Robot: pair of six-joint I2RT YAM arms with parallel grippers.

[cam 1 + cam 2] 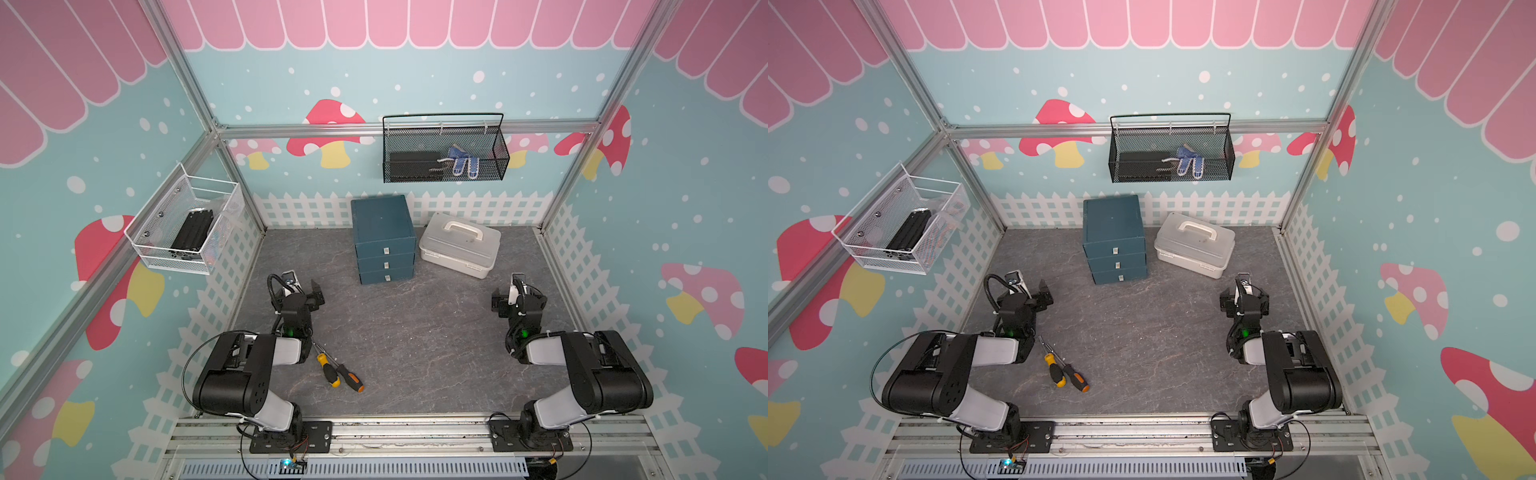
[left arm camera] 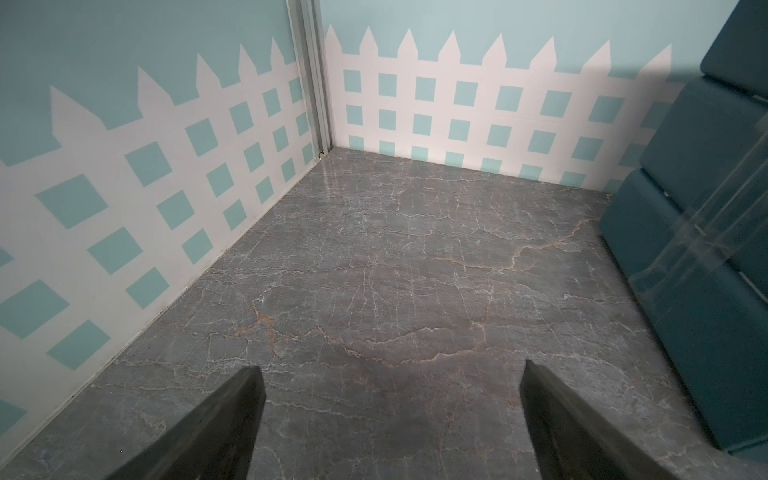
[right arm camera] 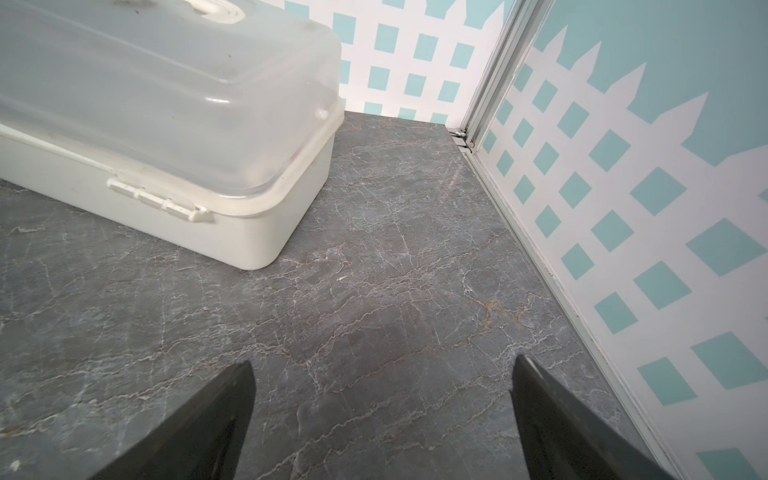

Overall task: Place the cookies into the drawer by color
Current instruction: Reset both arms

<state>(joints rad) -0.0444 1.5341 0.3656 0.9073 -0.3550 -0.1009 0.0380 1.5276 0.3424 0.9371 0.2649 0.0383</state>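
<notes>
No cookies show in any view. The drawer is a dark teal cabinet of three stacked drawers, all shut, at the back middle of the grey table. Its side fills the edge of the left wrist view. My left gripper hovers to the drawer's front left, open, with only bare table between its fingers. My right gripper hovers at the front right, also open and empty.
A pale grey case with a white handle sits just right of the drawer. Two screwdrivers lie by the left arm. A black wire basket and a white one hang on the walls.
</notes>
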